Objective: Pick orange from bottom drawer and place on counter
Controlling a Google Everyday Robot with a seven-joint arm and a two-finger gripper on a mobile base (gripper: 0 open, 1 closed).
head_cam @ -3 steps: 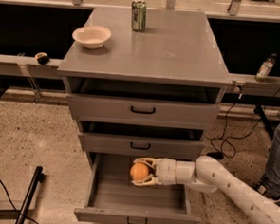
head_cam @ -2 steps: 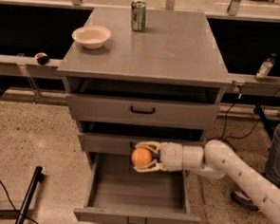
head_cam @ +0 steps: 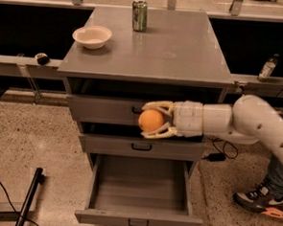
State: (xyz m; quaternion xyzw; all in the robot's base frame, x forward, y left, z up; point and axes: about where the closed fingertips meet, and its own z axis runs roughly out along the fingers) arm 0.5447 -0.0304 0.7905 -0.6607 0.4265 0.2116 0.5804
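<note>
The orange [head_cam: 150, 120] is held in my gripper [head_cam: 153, 119], whose pale fingers [head_cam: 157, 106] close above and below it. The gripper reaches in from the right and hangs in front of the top drawer, below the counter's front edge. The bottom drawer [head_cam: 140, 189] is pulled fully open beneath it and its inside looks bare. The counter [head_cam: 174, 50] is the flat grey top of the cabinet, above the gripper.
A white bowl [head_cam: 92, 36] and a green can [head_cam: 139, 15] stand on the counter's back left. A small dark round object [head_cam: 41, 58] lies on the left ledge. A bottle [head_cam: 267, 68] stands at right. A person's shoe [head_cam: 258, 202] is at lower right.
My gripper has lifted the orange up out of the bottom drawer to the height of the top drawer. The arm has risen with it.
</note>
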